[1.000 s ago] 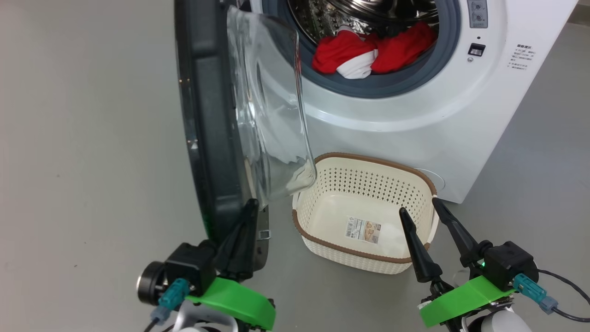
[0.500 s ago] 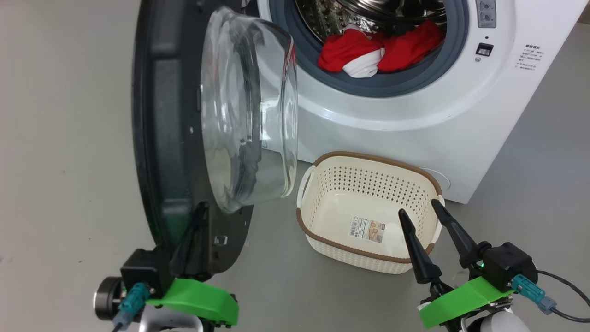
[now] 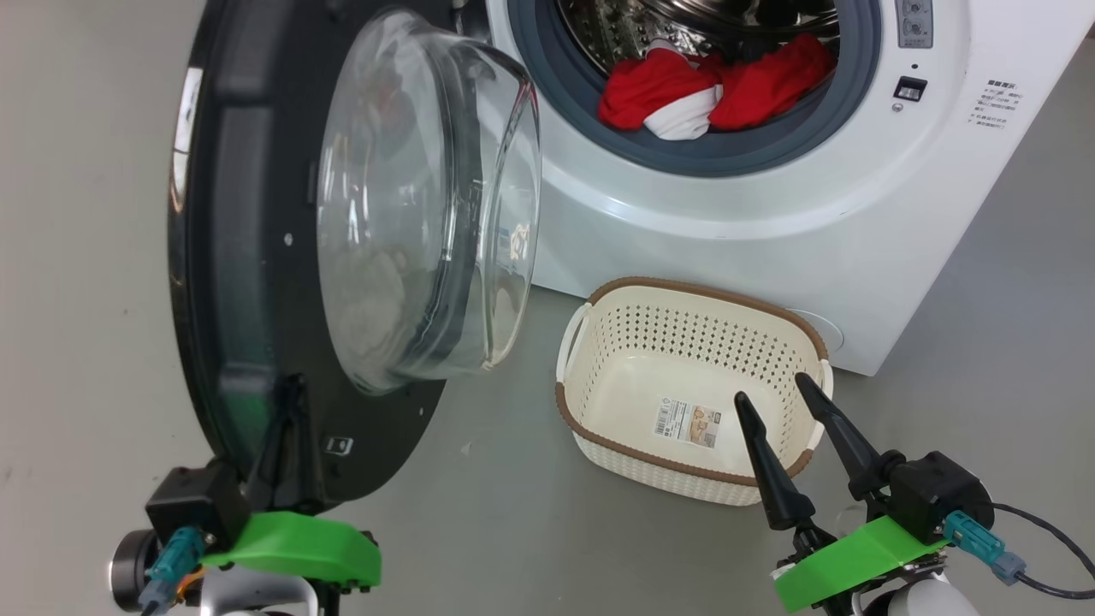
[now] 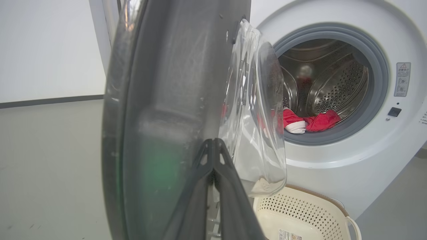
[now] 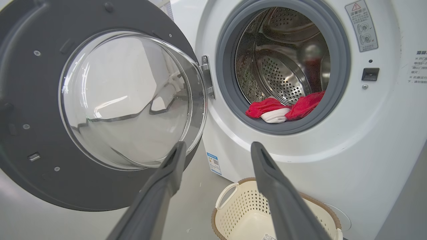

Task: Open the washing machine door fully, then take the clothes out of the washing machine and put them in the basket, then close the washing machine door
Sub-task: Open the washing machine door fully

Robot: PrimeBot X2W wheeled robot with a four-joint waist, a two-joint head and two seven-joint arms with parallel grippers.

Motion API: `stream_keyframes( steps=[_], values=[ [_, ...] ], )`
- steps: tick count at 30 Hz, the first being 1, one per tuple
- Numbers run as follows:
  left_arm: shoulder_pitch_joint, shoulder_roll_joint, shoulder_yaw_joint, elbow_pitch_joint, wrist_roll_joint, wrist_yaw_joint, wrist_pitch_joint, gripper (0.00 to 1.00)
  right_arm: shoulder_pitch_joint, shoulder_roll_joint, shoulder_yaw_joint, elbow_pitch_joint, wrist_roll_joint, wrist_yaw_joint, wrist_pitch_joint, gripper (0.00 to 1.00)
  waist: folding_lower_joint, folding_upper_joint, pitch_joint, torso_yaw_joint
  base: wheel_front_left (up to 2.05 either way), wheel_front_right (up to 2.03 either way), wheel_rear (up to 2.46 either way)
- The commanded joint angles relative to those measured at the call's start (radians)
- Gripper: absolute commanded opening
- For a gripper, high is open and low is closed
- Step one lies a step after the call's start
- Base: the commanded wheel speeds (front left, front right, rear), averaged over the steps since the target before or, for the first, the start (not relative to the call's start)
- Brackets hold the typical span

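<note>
The washing machine door (image 3: 231,282) was found swung further open than a second before. It had been edge-on to the head view, and it had since turned its inner face and glass bowl window (image 3: 411,205) toward that view. The left gripper (image 3: 293,389), fingers together against the door's lower rim, had travelled with it to the robot's left. The basket (image 3: 667,481), earlier just right of that gripper, lay well apart from it. The head view itself had shifted slightly.

1 washing machine (image 3: 727,222), 1 washing machine door (image 3: 222,257), 1 basket (image 3: 684,342), 1 paper label (image 3: 687,421), 1 bundle of clothes (image 3: 676,90), 2 grippers: the left gripper (image 3: 295,385) and the right gripper (image 3: 771,387).
</note>
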Motion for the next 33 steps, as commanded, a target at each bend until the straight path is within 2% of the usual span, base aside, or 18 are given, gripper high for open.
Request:
stream_keyframes(
  steps=[1,16,33],
  values=[
    [-0.018,0.034,0.057,-0.008,-0.009,0.016,-0.013,0.00,-0.007,0.002,0.026,-0.023,-0.007,0.006,-0.006,1.00,0.0000,0.0000,0.003,0.001,0.00,0.00,0.00],
    [-0.096,0.052,0.148,0.113,-0.062,0.006,-0.091,0.00,-0.016,0.002,0.019,-0.025,-0.031,0.006,-0.006,1.00,0.0000,0.0000,0.030,-0.008,0.00,0.00,0.00],
    [-0.202,0.077,0.195,0.223,-0.080,-0.011,-0.119,0.00,-0.031,0.002,0.016,-0.023,-0.075,0.006,-0.006,1.00,0.0000,0.0000,0.072,0.006,0.00,0.00,0.00]
  ],
)
